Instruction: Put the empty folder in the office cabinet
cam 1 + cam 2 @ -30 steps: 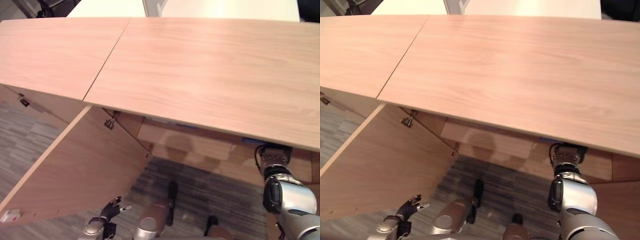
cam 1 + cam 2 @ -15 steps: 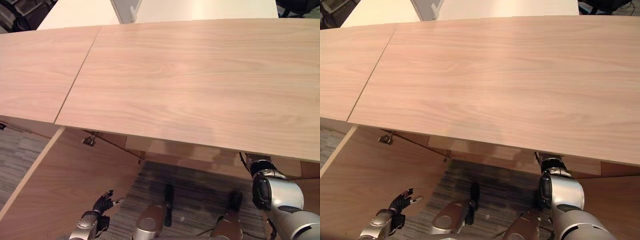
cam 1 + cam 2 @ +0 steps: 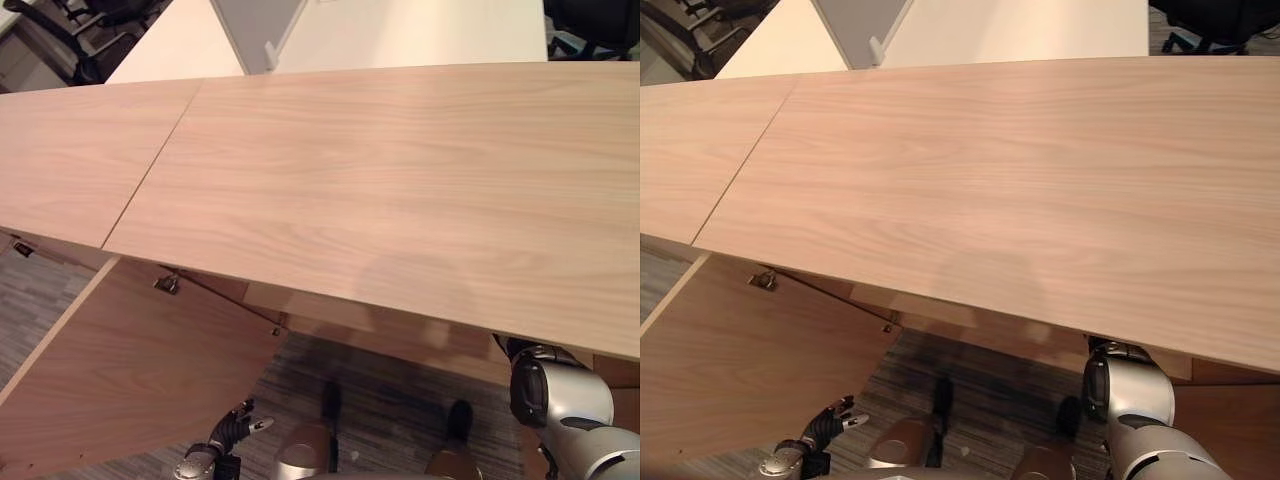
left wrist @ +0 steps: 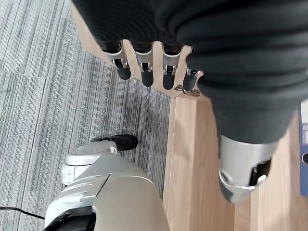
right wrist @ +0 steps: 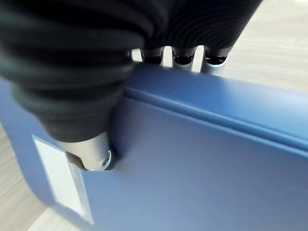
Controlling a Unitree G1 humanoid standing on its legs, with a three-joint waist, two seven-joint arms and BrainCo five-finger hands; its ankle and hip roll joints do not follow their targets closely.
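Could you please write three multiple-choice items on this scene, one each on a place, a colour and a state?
1. Where is the left hand?
A. On the cabinet top
B. Low over the carpet beside the open cabinet door
C. Inside a drawer

2. What colour is the folder?
A. Blue
B. Red
C. Green

3. How is the right hand?
A. Open and empty
C. Flat on the carpet
B. Pinching the folder between thumb and fingers

Answers: 1 B, its straight fingers hang over grey carpet by the door's edge. 2 A, the right wrist view shows a blue cover. 3 B, thumb on one face, fingers over the far edge.
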